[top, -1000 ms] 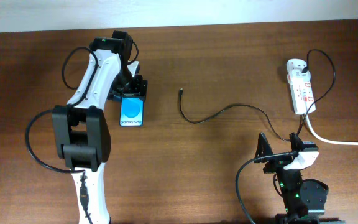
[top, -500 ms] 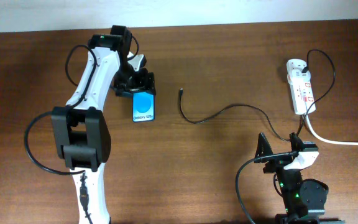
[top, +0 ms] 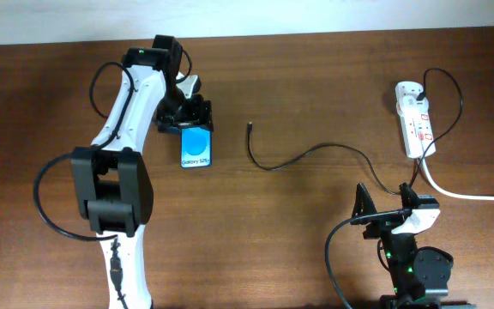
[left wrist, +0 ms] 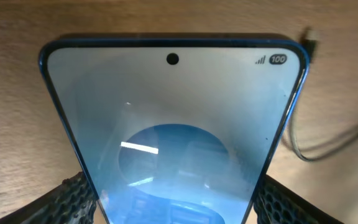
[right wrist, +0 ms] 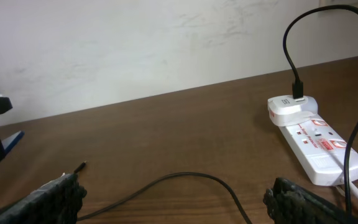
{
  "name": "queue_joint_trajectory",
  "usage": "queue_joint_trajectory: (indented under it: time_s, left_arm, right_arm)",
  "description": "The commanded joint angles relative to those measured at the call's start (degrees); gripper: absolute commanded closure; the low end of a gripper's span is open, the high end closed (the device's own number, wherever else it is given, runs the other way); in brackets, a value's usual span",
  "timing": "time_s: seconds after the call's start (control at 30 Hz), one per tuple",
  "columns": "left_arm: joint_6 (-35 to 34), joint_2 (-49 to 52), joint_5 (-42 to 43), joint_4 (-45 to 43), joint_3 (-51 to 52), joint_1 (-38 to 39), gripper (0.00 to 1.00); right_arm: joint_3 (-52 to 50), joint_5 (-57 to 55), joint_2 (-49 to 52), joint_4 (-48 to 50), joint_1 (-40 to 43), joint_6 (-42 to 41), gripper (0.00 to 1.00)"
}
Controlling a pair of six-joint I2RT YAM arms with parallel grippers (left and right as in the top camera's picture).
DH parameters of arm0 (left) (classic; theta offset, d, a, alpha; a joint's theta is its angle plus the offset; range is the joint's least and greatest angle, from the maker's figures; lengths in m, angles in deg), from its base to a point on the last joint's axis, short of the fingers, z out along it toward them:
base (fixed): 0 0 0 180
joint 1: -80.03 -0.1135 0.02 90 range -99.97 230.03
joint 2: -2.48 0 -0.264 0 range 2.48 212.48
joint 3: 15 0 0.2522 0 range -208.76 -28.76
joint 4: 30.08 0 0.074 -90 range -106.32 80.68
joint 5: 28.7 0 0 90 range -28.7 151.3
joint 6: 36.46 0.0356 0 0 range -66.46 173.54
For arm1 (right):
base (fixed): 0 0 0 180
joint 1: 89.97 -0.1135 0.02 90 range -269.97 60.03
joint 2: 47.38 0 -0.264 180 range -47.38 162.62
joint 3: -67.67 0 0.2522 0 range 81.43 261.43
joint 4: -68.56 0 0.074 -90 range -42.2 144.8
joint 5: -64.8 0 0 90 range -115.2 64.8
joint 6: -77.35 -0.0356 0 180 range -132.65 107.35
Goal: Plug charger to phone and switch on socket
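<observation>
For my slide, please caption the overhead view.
Left gripper holds blue-screened black phone; thin black charger cable lies apart from it.

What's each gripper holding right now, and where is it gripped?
Left gripper clamps the phone by its long edges near one end. Right gripper is open, holding nothing.

One phone (top: 195,148), one charger (top: 311,150), one socket (top: 416,120), one white cord (top: 461,194), one table (top: 316,77), two arms (top: 127,103) (top: 412,257).

The white-shelled left arm (top: 131,94) has bulky black joint housings and a thin black cable (top: 39,193) looping beside it; the black-and-white right arm (top: 412,225) shows small green lights (top: 391,254); both carry ribbed black finger pads (left wrist: 67,199).
</observation>
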Motion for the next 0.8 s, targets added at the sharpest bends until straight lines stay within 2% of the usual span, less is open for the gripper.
queue_joint_trajectory:
  time_s: [0.0,0.13,0.27,0.77]
  left_arm:
    - [-2.7,0.5,-4.8,-2.9,3.4,0.7,0.26]
    - [-4.2,0.5,-6.8,-7.9,8.2,1.7,0.27]
    - [-5.3,0.6,-10.8,-9.0,9.5,2.1,0.27]
    - [-5.3,4.2,-10.9,-12.7,12.3,2.9,0.24]
  right_arm:
    - [-0.4,0.7,-0.4,0.1,0.3,-0.4,0.02]
    - [-0.4,0.7,-0.4,0.1,0.3,-0.4,0.02]
    - [-0.4,0.7,-0.4,0.1,0.3,-0.4,0.02]
    - [-0.4,0.7,-0.4,0.1,0.3,-0.4,0.02]
